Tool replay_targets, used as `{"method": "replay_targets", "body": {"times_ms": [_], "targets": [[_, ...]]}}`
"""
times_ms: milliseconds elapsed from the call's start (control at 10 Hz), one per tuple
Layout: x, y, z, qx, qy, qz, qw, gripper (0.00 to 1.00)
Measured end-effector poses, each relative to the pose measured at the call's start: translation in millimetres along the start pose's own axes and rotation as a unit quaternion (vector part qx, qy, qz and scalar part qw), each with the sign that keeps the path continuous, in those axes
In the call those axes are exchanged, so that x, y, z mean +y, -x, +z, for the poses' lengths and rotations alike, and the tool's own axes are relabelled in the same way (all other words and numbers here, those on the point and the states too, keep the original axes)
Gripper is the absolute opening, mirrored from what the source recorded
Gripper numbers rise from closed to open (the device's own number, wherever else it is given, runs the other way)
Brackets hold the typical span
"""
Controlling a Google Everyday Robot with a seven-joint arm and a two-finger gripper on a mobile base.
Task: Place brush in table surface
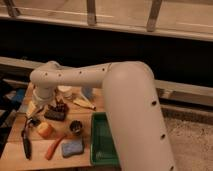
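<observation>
The robot's large white arm is reaching from the right across the scene to the far left, and its gripper (pixel 35 116) is hanging under the wrist, well above the left part of the light tan wooden table surface (pixel 12 159). Whether it is open, closed or holding anything, I cannot tell.

The slim black long-handled brush (pixel 26 142) is lying lengthwise along the left edge of the tabletop, its far end reaching up to just beneath the gripper and its near end pointing towards the camera. A round orange fruit (pixel 45 130) is sitting just right of it, with the orange carrot (pixel 54 146) and the blue rectangular sponge (pixel 72 148) further right and the green rectangular tray (pixel 102 150) beyond them.

Nothing is being placed right now. To place the brush well, the gripper should be letting go only with the brush resting flat on bare wood, then lifting straight up, avoiding any sideways drag that could be nudging the fruit or the carrot.
</observation>
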Motion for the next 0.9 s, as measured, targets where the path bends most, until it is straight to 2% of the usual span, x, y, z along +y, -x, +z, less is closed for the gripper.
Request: {"method": "replay_targets", "body": {"times_ms": [300, 700, 800, 900], "targets": [[12, 5, 17, 0.009, 0.012, -0.019, 0.9997, 0.8], [61, 16, 62, 0.048, 0.023, -0.057, 0.9969, 0.8], [61, 11, 68, 0.057, 0.022, -0.059, 0.9963, 0.8], [61, 11, 69, 0.058, 0.022, -0.059, 0.9963, 0.8]]}}
